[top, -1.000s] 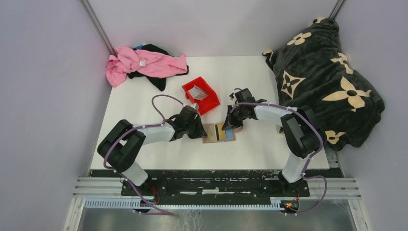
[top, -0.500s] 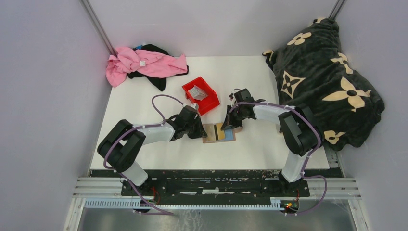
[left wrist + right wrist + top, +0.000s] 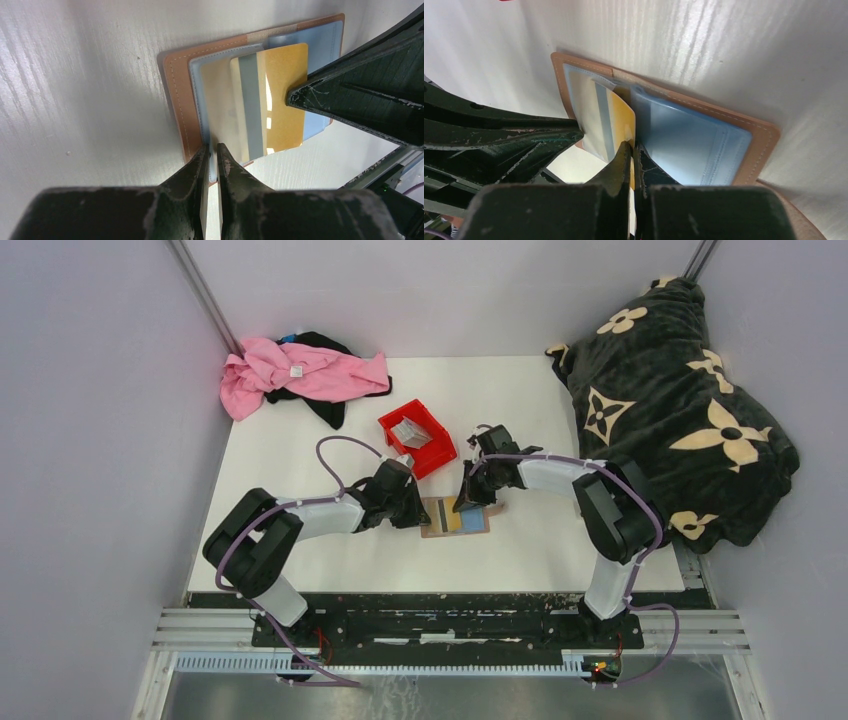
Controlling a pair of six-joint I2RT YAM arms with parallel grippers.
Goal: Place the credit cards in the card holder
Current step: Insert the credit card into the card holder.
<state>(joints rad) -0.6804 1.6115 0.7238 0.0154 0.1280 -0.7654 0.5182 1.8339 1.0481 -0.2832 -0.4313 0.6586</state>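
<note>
The tan card holder (image 3: 440, 528) lies open on the white table between my two grippers, its bluish inner pockets facing up. My left gripper (image 3: 415, 512) is shut on the edge of its left inner pocket (image 3: 212, 152). My right gripper (image 3: 468, 495) is shut on a gold-yellow credit card (image 3: 621, 117) with a grey stripe. That card lies slanted over the holder's middle (image 3: 282, 100), its left end under the left pocket's edge. Several grey credit cards (image 3: 410, 430) lie in the red bin. The brown holder also shows in the right wrist view (image 3: 759, 145).
The red plastic bin (image 3: 436, 448) stands just behind the holder, close to both grippers. A pink and black cloth heap (image 3: 300, 375) lies at the back left. A dark flowered blanket (image 3: 680, 400) covers the right side.
My right gripper has moved a little to the left with the gold card, sliding it further over the holder. The left gripper has stayed in place on the holder.
</note>
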